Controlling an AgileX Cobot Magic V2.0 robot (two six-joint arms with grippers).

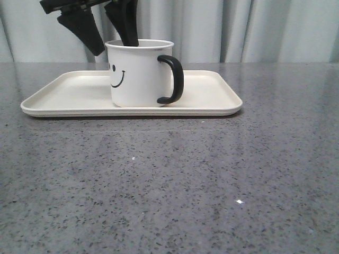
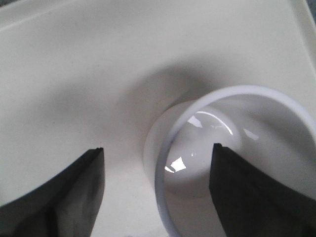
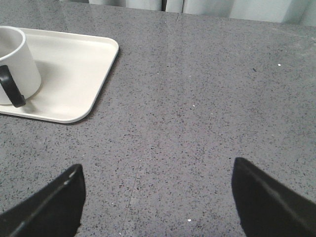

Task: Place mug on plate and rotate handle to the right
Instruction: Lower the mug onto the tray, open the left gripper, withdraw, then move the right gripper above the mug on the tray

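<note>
Mug (image 1: 139, 74) stands upright on the plate (image 1: 63, 90), handle (image 1: 174, 78) rightward; my left end effector (image 1: 108, 29) straddles its rim, fingers apart. Right end effector (image 3: 157, 202) gapes over bare counter (image 3: 207, 98).

No readable text, brand, label or number showed anywhere. Only marking was a black smiley face, partly visible, printed on the side of the white mug (image 1: 139, 74); the face was not visible in either wrist view.
</note>
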